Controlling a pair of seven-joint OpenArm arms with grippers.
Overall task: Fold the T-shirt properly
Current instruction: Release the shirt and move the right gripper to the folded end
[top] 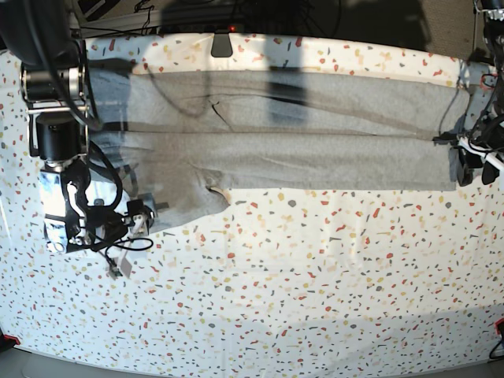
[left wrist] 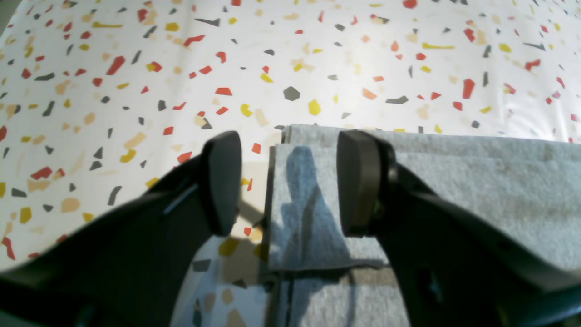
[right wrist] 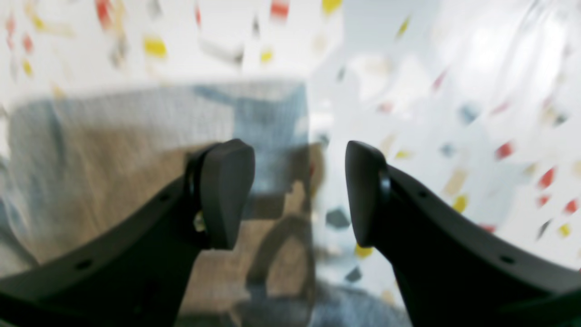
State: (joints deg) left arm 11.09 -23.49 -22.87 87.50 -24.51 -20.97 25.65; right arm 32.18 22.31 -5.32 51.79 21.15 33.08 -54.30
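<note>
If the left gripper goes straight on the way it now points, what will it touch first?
Most likely the folded end of the T-shirt. The left gripper is open and straddles that edge: one finger over the grey cloth, the other over the speckled table. How high it hangs above them is unclear.

T-shirt (top: pixel 291 130) flat on table (top: pixel 299 291)

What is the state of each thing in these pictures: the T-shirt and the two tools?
T-shirt: folded lengthwise into a long band, lying flat on the table, held by no tool.
Left tool: open, empty, over the band's layered end edge.
Right tool: open, empty, over the other end's edge; this view is blurred.
Table: covered with a speckled sheet, bare in front of the shirt.
</note>
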